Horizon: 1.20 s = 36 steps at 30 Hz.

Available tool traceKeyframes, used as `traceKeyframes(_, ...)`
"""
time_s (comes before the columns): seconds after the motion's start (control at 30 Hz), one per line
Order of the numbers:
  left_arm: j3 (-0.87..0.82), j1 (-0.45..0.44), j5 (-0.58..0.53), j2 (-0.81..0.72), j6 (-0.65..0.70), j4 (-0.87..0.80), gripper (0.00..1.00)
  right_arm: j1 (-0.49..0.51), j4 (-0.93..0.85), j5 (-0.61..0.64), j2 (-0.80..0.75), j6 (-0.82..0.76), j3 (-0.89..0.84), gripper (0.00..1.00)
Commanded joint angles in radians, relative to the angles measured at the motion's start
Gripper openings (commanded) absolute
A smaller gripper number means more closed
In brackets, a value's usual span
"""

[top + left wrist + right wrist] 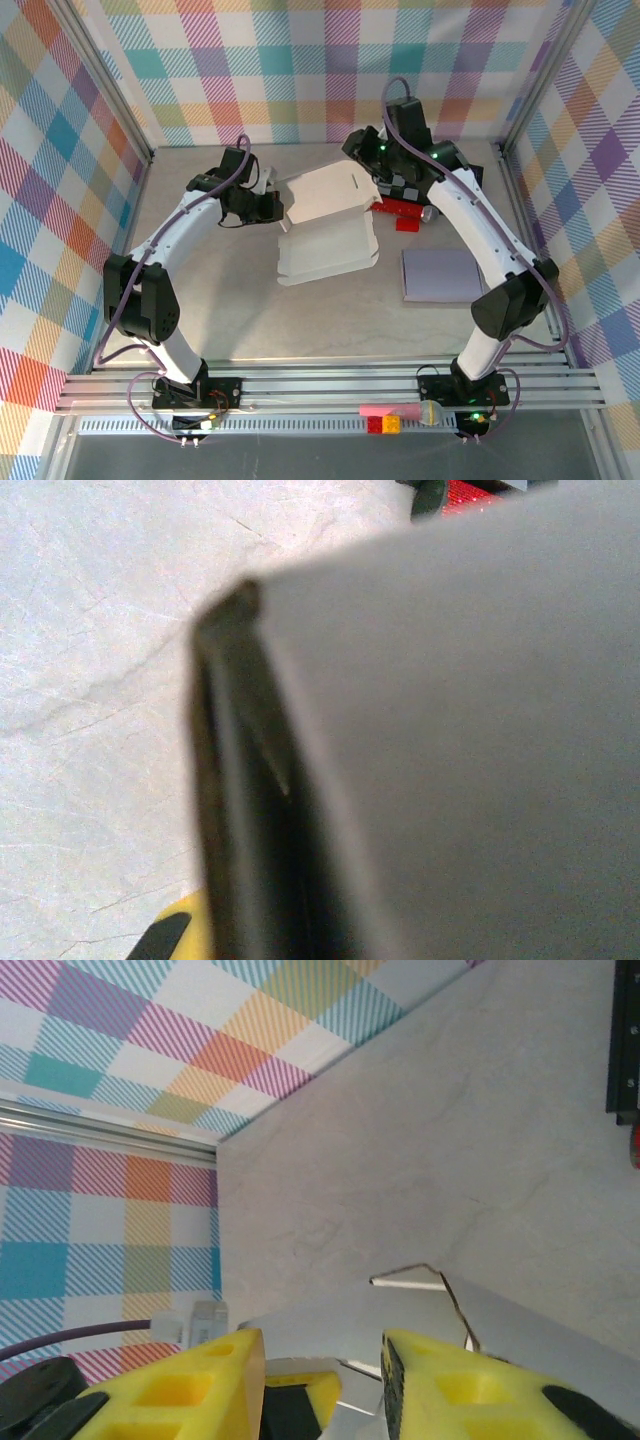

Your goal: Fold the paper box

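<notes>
The white paper box [327,250] lies at mid-table, its base flat and its lid panel [330,190] raised and tilted towards the back. My left gripper [272,207] sits at the box's left edge, shut on a side flap. In the left wrist view the grey box panel [450,730] looms blurred and very close, with a bit of yellow finger [188,928] at the bottom. My right gripper [352,152] is at the lid's right edge. Its yellow fingers [200,1390] stand apart, so the right gripper [322,1350] is open, with the box's panel [400,1305] just beyond them.
A red block piece [408,212] lies under the right arm. A lilac flat pad [443,274] rests on the right of the table. Small pink, red and yellow pieces [385,416] sit on the front rail. Checked walls close in three sides.
</notes>
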Motion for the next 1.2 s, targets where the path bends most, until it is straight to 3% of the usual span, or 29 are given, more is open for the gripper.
traceKeyframes(0.0,-0.008,-0.01,0.003,-0.033,-0.015,-0.004,0.0,0.011,-0.027,0.02,0.013,-0.023,-0.012,0.38)
traceKeyframes(0.5,0.004,-0.014,0.004,-0.03,-0.018,-0.007,0.0,0.033,-0.001,-0.109,0.063,-0.016,0.043,0.44)
traceKeyframes(0.63,-0.002,-0.013,-0.01,-0.037,-0.019,-0.012,0.0,0.033,-0.042,-0.085,0.021,-0.053,0.042,0.46)
traceKeyframes(0.8,-0.02,-0.013,-0.028,-0.055,-0.026,-0.011,0.0,0.029,-0.048,0.008,-0.139,-0.093,-0.133,0.46)
traceKeyframes(1.07,-0.013,-0.013,-0.029,-0.056,-0.026,-0.022,0.0,0.0,0.016,0.043,-0.331,-0.073,-0.423,0.47)
traceKeyframes(1.13,-0.012,-0.012,-0.005,-0.051,-0.026,-0.025,0.0,-0.07,0.079,-0.008,-0.366,-0.109,-0.456,0.47)
traceKeyframes(1.17,-0.011,-0.007,0.023,-0.047,-0.027,-0.024,0.0,-0.12,0.141,-0.09,-0.378,-0.14,-0.473,0.47)
